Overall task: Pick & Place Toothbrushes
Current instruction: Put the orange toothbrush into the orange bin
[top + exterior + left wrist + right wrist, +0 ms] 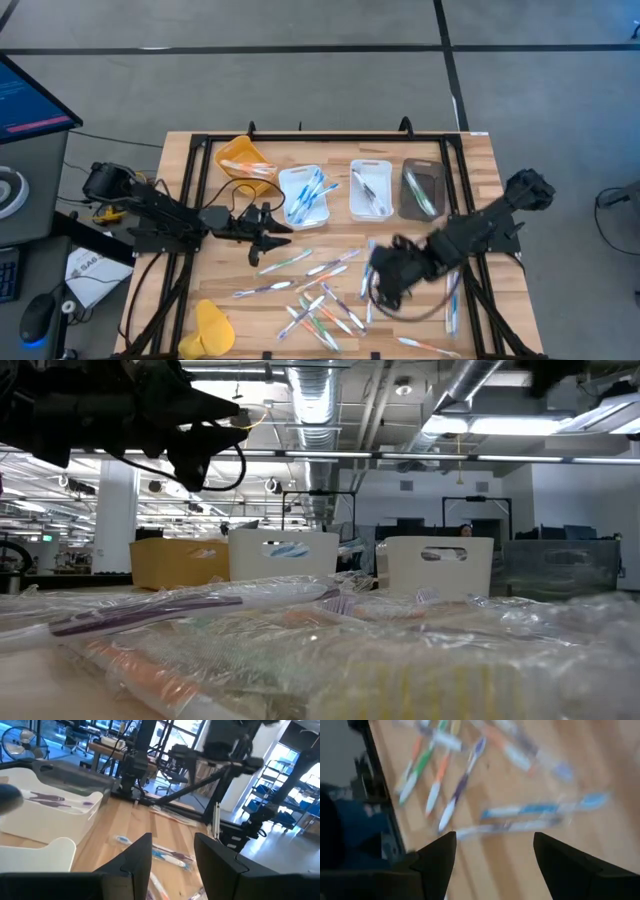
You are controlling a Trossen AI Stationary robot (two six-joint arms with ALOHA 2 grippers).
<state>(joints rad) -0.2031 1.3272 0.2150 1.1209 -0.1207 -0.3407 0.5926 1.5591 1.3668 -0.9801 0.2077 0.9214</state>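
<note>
Behind scattered toothbrushes point(310, 290): four trays point(369, 190). Right gripper point(377, 272) spread above brushes; left gripper point(268, 240) parted, empty.

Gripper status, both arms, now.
Left gripper: open, holding nothing, beside the white plastic trays.
Right gripper: open, empty, above loose plastic toothbrushes.

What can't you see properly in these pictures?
- How many toothbrushes lie on the table: high view, too small, and the right arm covers some.
- What the dark tray holds: high view, too small.
- Toothbrush details: right wrist view, blurred.
- The nearest things: low view, blurred clear wrap fills the front.
- The yellow thing: high view, too small to name.
</note>
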